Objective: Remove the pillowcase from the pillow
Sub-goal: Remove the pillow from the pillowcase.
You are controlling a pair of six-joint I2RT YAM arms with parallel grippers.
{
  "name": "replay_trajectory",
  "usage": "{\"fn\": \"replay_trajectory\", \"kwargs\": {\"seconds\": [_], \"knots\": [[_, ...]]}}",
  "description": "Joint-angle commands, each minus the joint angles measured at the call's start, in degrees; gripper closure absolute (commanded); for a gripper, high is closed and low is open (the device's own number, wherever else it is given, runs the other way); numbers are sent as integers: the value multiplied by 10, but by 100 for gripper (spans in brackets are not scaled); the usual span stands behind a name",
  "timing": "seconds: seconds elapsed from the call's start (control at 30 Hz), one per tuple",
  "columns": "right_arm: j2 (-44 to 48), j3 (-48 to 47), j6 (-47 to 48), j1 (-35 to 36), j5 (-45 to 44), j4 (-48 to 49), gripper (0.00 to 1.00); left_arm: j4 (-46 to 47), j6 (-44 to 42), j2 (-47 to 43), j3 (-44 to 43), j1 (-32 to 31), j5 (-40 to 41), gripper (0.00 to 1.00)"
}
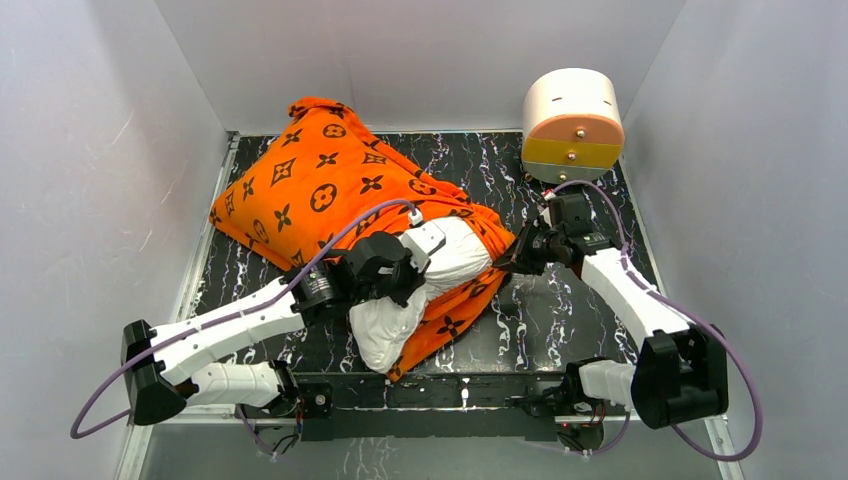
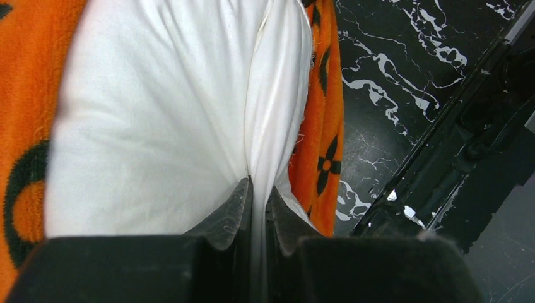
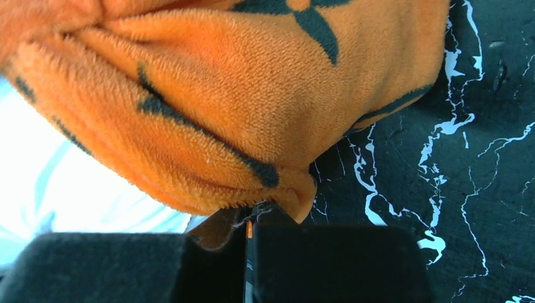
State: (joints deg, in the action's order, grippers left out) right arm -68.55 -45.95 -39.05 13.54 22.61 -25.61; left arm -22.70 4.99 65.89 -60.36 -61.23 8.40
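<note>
Top external view: we see one pillowcase (image 1: 320,190), bright orange plush printed with dark brown flowers, circles and diamonds. It lies slantwise across the left and middle of the table (image 1: 560,310), and its far corner touches the back wall. Its open end faces the near edge, where one plump white pillow (image 1: 455,255) bulges out, partly bared. The orange cloth is bunched around the pillow's sides.

We count two arms. In the left wrist view, the left gripper (image 2: 258,189) is pressed together on a fold of the pillow's white fabric, right along a stitched seam, with orange cloth on both sides. In the right wrist view, the right gripper (image 3: 252,218) pinches the fuzzy edge of the pillowcase well above the dark tabletop.

The table is black with white marble veins. We see one round white box (image 1: 572,120) at its far right corner, well apart from the pillow. White walls close in three sides.
</note>
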Motion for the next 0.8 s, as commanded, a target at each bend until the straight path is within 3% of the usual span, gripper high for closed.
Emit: {"fn": "replay_trajectory", "kwargs": {"seconds": [0.0,0.07,0.23,0.47,0.53,0.57,0.7,0.77], "knots": [[-54,-42,56,-46,-240,38,100,-94,8,-100,16,4,-5,100],[-50,-29,55,-45,-175,71,100,-91,10,-101,20,4,-5,100],[-62,-23,45,-46,-236,44,100,-91,9,-106,20,4,-9,100],[-34,12,33,-44,-75,122,100,-82,3,-93,21,4,-20,97],[-32,20,27,-41,-46,136,100,-67,-3,-74,11,4,-42,59],[-30,25,25,-39,-35,142,100,-58,-7,-62,1,4,-51,47],[-22,41,21,-33,3,157,100,-31,-39,11,-69,4,-84,25],[-12,49,18,-32,13,160,100,-31,-67,54,-109,4,-113,20]]}}
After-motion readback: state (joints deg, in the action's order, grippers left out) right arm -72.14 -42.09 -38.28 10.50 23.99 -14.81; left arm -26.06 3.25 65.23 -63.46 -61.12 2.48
